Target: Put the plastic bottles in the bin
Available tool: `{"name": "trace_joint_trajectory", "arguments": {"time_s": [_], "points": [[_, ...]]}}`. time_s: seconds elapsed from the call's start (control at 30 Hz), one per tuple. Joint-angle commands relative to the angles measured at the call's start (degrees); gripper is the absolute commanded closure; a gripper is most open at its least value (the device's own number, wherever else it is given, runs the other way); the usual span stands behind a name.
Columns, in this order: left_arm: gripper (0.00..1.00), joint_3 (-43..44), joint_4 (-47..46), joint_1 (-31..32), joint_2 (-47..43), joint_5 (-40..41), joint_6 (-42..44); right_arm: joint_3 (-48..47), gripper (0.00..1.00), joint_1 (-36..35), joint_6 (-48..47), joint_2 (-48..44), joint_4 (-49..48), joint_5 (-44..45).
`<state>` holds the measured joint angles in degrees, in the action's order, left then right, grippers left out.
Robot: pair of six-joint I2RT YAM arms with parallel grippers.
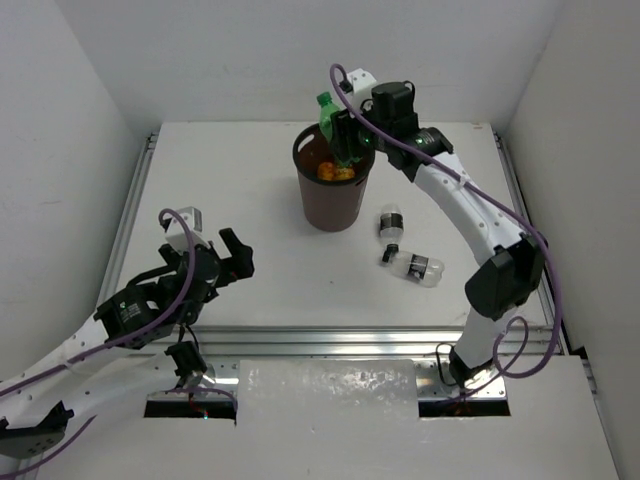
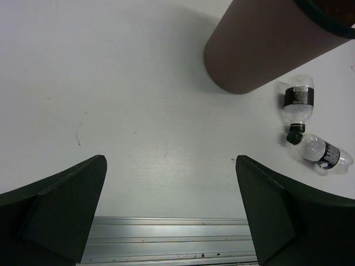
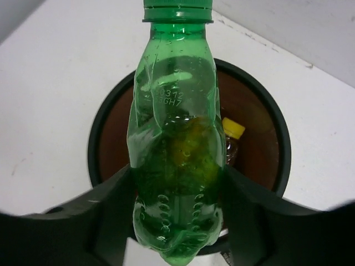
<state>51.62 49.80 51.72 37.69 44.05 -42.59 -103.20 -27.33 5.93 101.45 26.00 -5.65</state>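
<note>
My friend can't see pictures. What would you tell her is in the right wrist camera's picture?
A green plastic bottle fills the middle, cap at the top, squeezed between the dark jaws of the right gripper. Behind it is the open brown bin with a yellow-capped bottle inside, standing on a white table.

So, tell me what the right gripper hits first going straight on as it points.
Probably the far side of the bin, near the rim: the right gripper, holding the green bottle, points into its open mouth. Depth is unclear.
</note>
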Motion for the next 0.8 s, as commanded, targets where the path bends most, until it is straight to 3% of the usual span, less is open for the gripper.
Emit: {"name": "trace_joint_trajectory", "arguments": {"time_s": [0.0, 0.07, 0.1, 0.2, 0.3, 0.53, 0.77], "points": [[0.0, 0.0, -2.2, -0.4, 1.2, -0.5, 0.8, -5.2, 0.34, 0.2, -1.3, 1.4, 4.3, -1.8], [0.0, 0.0, -2.3, -0.4, 1.3, -0.6, 1.0, -3.9, 0.05, 0.2, -1.3, 0.9, 3.1, -0.3], [0.01, 0.0, -2.4, -0.4, 1.6, -0.7, 1.0, -4.0, 0.01, 0.3, -1.2, 0.6, 3.1, -0.1], [0.0, 0.0, -2.6, -0.4, 2.1, -1.0, 1.3, -7.0, 0.01, 0.2, -0.6, 0.2, 6.1, 1.9], [0.0, 0.1, -2.6, -0.4, 2.4, -1.2, 1.5, -4.7, 0.01, 0.3, 0.0, -6.1, 9.0, 5.5], [0.0, -0.1, -3.1, -0.4, 1.3, -1.7, 2.0, 23.1, 0.01, 5.0, -2.2, -25.0, 11.5, 7.1], [0.0, -0.1, -3.7, -0.5, 1.7, -2.7, 2.8, 39.3, 0.01, 9.8, -3.1, -25.9, 17.2, 8.4]]}}
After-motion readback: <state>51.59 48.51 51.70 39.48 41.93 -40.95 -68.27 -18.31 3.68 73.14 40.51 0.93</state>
